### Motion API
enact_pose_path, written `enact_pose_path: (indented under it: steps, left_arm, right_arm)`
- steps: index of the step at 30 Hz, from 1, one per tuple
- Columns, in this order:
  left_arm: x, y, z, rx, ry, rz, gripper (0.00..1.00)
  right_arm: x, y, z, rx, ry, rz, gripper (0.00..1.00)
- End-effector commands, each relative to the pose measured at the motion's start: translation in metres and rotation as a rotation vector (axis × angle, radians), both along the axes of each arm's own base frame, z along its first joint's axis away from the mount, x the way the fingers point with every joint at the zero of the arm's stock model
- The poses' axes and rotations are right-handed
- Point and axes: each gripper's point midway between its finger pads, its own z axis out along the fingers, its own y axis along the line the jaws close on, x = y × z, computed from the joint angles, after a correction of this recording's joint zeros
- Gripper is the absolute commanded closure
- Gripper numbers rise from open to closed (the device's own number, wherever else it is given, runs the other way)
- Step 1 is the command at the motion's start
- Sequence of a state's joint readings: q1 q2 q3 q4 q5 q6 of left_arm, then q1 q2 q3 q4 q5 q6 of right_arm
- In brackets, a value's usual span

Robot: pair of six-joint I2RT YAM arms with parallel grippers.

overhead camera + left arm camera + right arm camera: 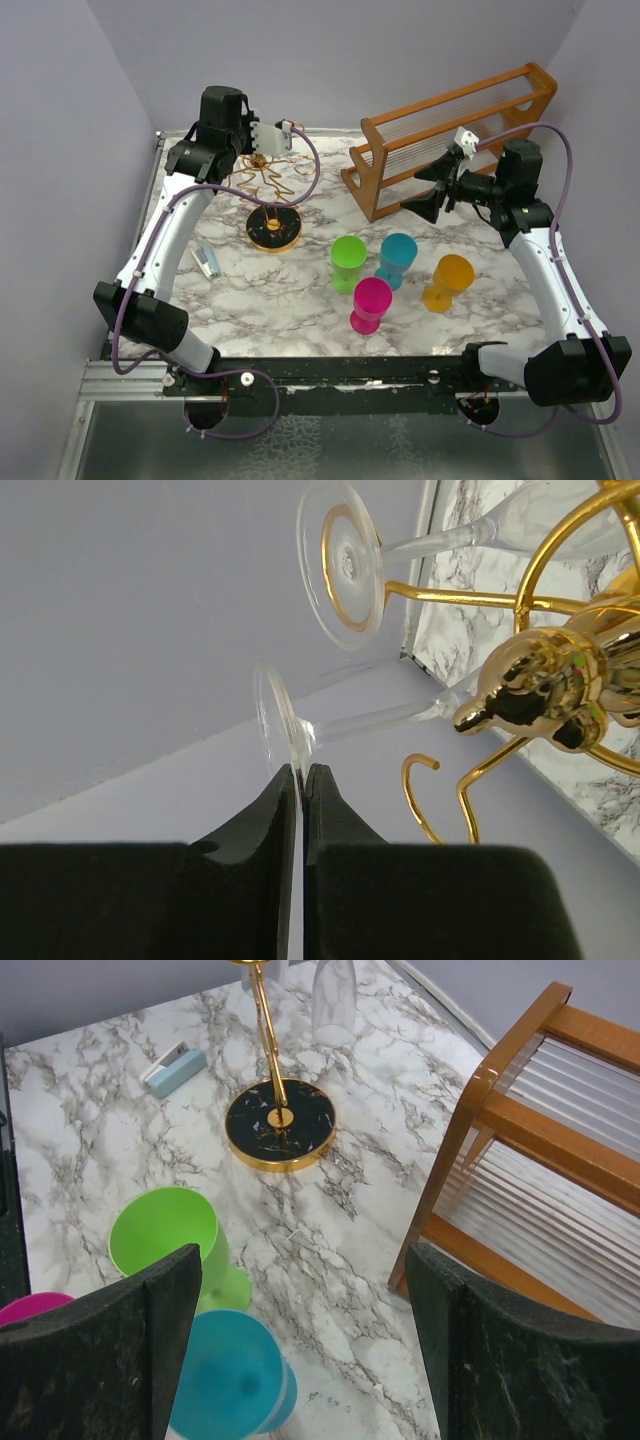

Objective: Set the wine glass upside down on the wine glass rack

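Marble table (grey-veined) bears gold rack, wooden rack, goblets.

No lettering, label, brand, number or sign can be read in any of the three views. The small blue-and-white item lying on the marble tabletop shows too small to tell whether it carries any print.
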State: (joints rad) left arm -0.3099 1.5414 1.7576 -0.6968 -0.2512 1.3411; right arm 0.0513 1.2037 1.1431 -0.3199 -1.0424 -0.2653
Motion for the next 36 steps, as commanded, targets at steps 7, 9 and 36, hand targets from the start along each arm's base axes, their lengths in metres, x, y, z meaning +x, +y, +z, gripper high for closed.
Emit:
enact_pose_path:
  steps: [7, 9, 36]
  left_arm:
    - [-0.010, -0.015, 0.019, -0.026, -0.008, -0.086, 1.00]
    - [-0.013, -0.017, 0.018, -0.041, 0.005, -0.097, 1.00]
    - [-0.034, -0.006, 0.008, 0.030, 0.080, -0.091, 1.00]
  right_arm:
    - [-0.002, 0.002, 0.002, 0.013, -0.015, 0.017, 0.18]
    - [-0.002, 0.001, 0.003, 0.014, -0.014, 0.017, 0.18]
    - [0.000, 0.002, -0.002, 0.015, -0.010, 0.014, 0.18]
